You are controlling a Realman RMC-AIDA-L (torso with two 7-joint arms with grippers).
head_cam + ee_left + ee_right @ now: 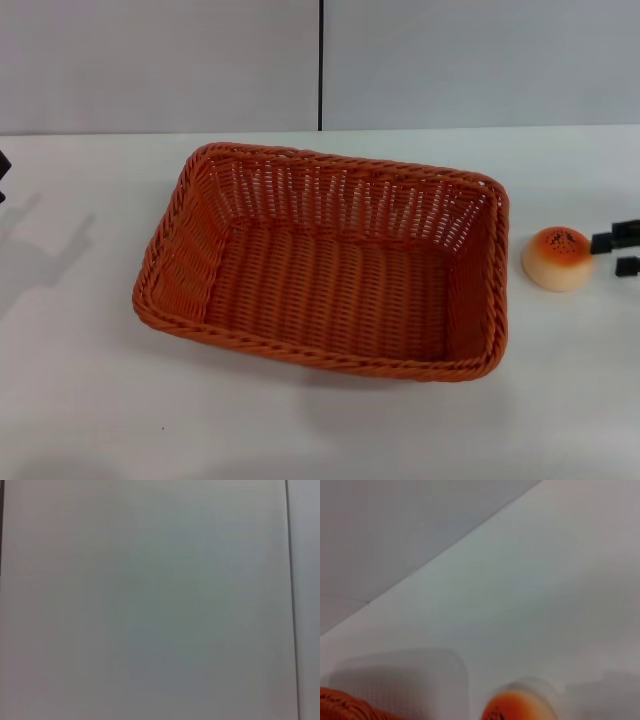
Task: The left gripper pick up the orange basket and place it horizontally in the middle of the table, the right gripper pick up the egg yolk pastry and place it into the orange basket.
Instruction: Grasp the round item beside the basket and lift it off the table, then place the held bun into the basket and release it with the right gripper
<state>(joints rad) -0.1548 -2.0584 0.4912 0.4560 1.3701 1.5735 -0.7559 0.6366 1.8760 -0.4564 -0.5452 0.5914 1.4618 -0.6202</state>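
The orange basket (325, 262) lies nearest in the head view, flat on the table (90, 400), open side up, roughly at the middle with its long sides running across. It holds nothing. Judging by that, the first half of the task looks done: the basket is set down horizontally and nothing grips it.

A little farther back and to the robot's right sits the egg yolk pastry (558, 258), upright with its sesame-dotted crown on top, just beside the basket's right rim but apart from it. It is still on the tabletop, so picking it up and dropping it into the basket is what remains.

The right gripper (620, 246) shows only as a few black finger blocks at the right edge, just beyond the pastry on its outer side and very close to it; contact cannot be made out. Whether those fingers are spread or closed I cannot tell. The right wrist view catches the pastry (519, 707) and a corner of the basket (345, 707).

At the far left edge, a dark sliver of the left gripper (3, 178) sits well apart from the basket; its fingers cannot be judged either.
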